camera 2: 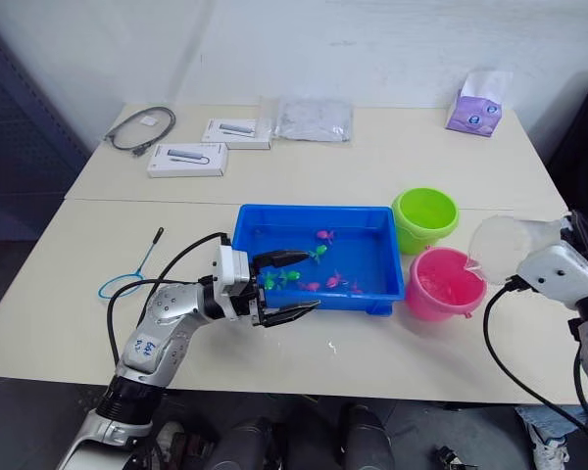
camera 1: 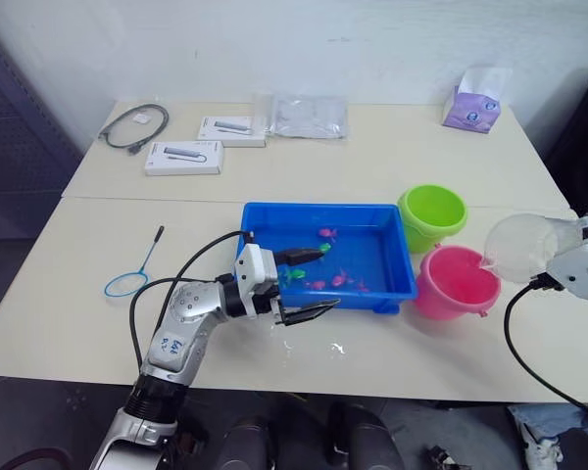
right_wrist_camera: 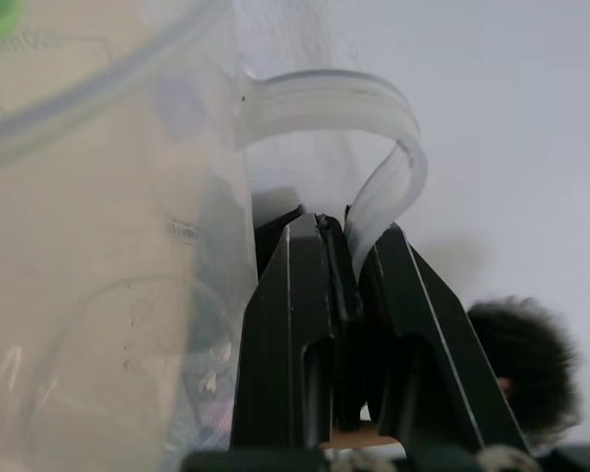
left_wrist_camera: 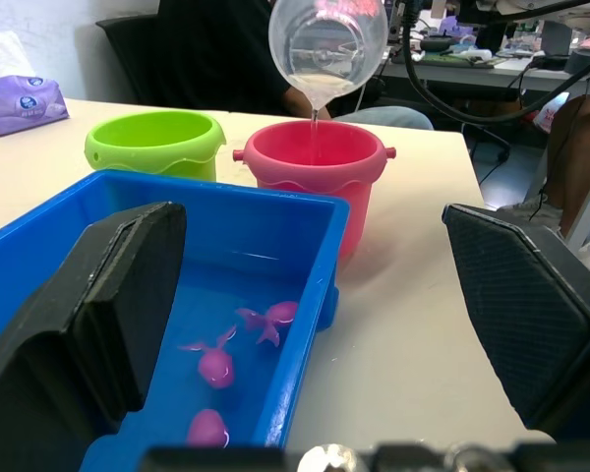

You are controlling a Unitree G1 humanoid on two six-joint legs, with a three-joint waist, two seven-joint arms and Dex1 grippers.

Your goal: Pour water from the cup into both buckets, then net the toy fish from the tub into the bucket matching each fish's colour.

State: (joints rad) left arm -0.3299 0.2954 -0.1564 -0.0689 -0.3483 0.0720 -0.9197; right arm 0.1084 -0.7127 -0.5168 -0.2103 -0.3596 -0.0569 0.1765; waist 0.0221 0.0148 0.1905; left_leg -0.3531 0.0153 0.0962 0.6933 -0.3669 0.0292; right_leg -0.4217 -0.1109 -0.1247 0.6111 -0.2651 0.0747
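Right gripper clamps cup handle, cup tipped over pink bucket, water trickling in. Left gripper spread wide, level, at tub near edge.

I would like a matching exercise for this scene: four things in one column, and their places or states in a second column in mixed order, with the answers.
Things:
1. cup
2. net
3. left gripper
4. green bucket

Places or states:
A. lying on the table, left of the tub
B. open, at the tub's near left corner
C. tilted, water running into the pink bucket
D. standing beyond the pink bucket, beside the tub

Pairs: 1-C, 2-A, 3-B, 4-D
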